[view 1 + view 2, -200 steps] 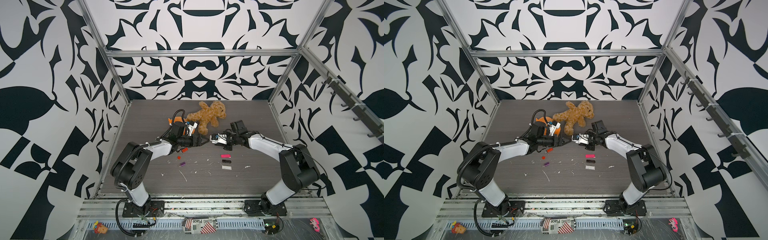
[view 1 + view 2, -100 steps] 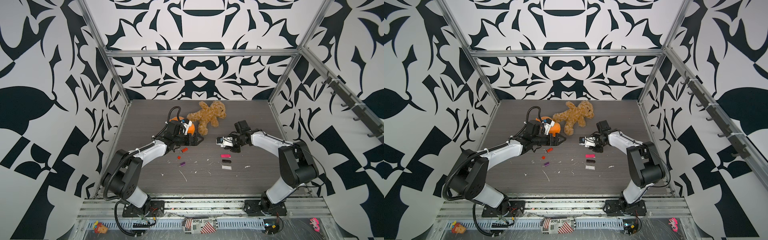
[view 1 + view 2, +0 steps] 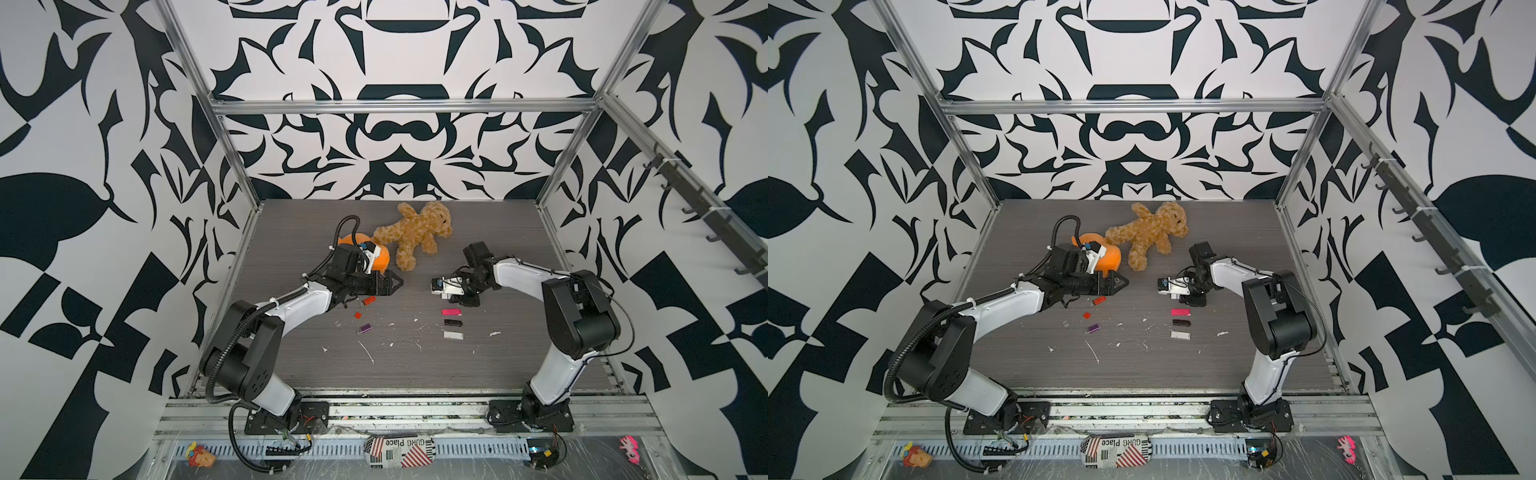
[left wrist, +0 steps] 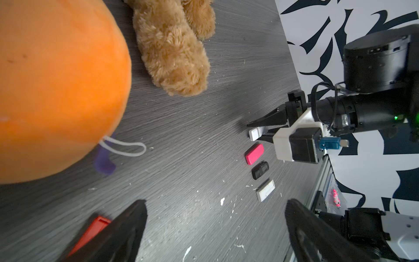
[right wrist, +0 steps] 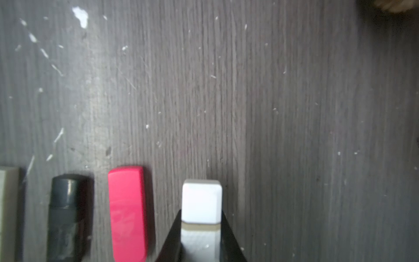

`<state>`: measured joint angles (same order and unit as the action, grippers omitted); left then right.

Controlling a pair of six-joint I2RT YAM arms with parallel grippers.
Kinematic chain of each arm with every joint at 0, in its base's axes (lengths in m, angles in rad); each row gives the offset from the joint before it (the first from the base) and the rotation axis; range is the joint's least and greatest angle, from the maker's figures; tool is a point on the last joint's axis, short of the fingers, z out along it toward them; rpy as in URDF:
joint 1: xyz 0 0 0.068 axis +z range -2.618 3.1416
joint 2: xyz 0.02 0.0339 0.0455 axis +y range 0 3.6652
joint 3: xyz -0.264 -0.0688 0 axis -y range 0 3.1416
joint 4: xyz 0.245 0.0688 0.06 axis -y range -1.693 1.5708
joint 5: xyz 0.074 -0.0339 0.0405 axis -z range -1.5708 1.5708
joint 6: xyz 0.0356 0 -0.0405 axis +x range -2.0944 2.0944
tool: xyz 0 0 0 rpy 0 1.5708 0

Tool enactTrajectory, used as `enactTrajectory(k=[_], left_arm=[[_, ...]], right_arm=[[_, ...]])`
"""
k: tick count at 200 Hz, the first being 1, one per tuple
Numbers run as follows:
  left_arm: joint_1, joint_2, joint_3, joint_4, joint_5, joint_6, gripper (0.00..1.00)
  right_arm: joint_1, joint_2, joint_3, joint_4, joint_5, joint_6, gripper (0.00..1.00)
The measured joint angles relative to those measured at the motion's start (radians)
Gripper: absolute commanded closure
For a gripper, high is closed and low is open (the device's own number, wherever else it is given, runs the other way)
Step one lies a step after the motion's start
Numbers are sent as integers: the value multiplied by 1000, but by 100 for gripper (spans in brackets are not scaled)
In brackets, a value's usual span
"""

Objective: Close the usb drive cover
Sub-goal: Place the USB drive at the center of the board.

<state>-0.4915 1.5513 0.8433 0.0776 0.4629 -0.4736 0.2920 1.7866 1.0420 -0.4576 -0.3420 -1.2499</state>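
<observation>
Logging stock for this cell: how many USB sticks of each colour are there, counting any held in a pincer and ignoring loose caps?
red stick: 1
purple stick: 1
pink stick: 1
black stick: 1
pale grey stick: 1
white stick: 1, in the right pincer
Total: 6

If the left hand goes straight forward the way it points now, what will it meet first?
Probably the white USB drive held in the right hand; only bare table lies between. The left hand is open. Depth is hard to judge.
</observation>
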Motion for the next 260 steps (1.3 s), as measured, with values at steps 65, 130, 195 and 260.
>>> enactTrajectory(k=[65,130,195,260], left_arm=[[10,1,0,-8,2,3,1],[18,13,1,-24,10,11,1],[28,13,1,-40,13,18,1],[34,12,0,-48,12,19,1]], right_arm=[[0,24,35,-20,8,-14,73],[-1,48,71,-68,-4,-29,69],[-1,56,83,-85,-5,-30,71],[-1,60,89,-100,-11,-38,77]])
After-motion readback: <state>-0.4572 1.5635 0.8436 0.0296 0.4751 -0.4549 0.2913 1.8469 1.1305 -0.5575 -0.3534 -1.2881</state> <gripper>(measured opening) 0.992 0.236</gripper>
